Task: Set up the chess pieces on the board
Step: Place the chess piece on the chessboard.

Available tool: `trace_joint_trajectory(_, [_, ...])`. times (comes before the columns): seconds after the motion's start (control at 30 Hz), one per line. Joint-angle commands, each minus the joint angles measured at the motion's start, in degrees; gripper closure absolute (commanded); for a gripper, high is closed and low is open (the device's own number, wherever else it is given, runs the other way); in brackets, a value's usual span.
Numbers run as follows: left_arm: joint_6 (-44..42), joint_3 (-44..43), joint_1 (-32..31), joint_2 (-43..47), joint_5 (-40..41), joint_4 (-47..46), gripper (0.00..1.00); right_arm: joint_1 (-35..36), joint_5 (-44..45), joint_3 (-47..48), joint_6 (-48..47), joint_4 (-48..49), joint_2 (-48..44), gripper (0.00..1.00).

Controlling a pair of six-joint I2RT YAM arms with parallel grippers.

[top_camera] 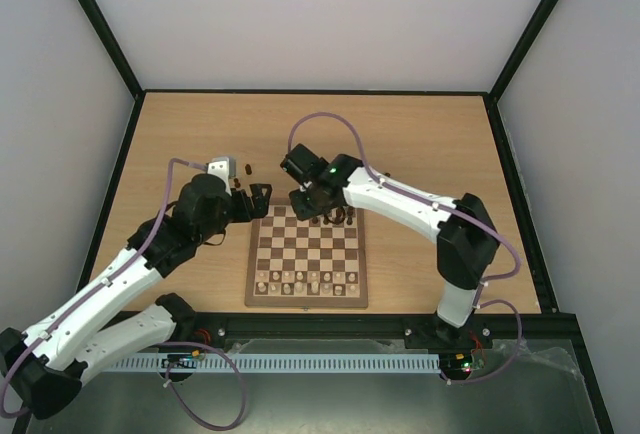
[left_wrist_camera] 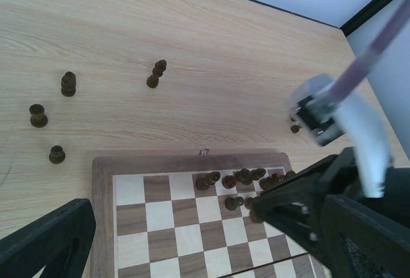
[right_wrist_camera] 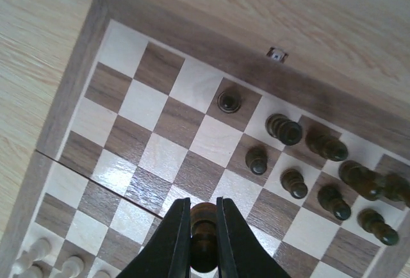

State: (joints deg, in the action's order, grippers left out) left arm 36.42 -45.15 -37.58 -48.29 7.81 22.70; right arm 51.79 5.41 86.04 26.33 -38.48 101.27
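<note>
The board [top_camera: 306, 301] lies in the middle of the table, and its frame also shows in the left wrist view [left_wrist_camera: 102, 214] and the right wrist view [right_wrist_camera: 77, 79]. Several dark chess pieces [top_camera: 337, 217] stand on its far right squares [right_wrist_camera: 285, 129]. My right gripper [top_camera: 308, 204] [right_wrist_camera: 204, 227] is shut on a dark pawn [right_wrist_camera: 204, 239] and holds it above the board's far half. My left gripper [top_camera: 255, 199] [left_wrist_camera: 166, 211] is open and empty over the board's far left corner. Loose dark pieces [left_wrist_camera: 68, 83] [left_wrist_camera: 156, 73] lie on the table beyond the board.
Cream chessmen [top_camera: 305, 282] stand in the board's two near rows, some visible in the right wrist view [right_wrist_camera: 38, 252]. More loose dark pieces [top_camera: 240, 169] sit by the left wrist. A black frame [top_camera: 310, 92] bounds the tabletop.
</note>
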Motion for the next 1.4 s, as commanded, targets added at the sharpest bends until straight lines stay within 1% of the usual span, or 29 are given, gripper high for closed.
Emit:
trace_joint_trajectory(0.0, [0.58,-0.91,0.32,1.24,1.31,1.32,0.0,1.12,0.86,2.06,-0.22,-3.21,3.65,0.97])
trace_joint_trajectory(0.3, [0.77,-0.67,0.32,1.54,1.5,1.56,0.0,1.91,3.08,2.42,-0.22,-1.69,7.99,0.96])
trace_joint_trajectory(0.77, [0.54,-0.52,0.32,1.28,1.58,1.48,0.01,1.91,3.13,3.53,-0.29,0.49,12.35,0.91])
trace_joint_trajectory(1.13, [0.41,-0.46,0.32,1.19,1.59,1.35,0.0,1.91,2.99,4.37,-0.63,0.84,14.28,0.9])
trace_joint_trajectory(1.37, [0.45,-0.41,0.32,1.13,1.59,1.3,0.0,1.87,2.85,4.37,-0.75,0.95,14.89,0.87])
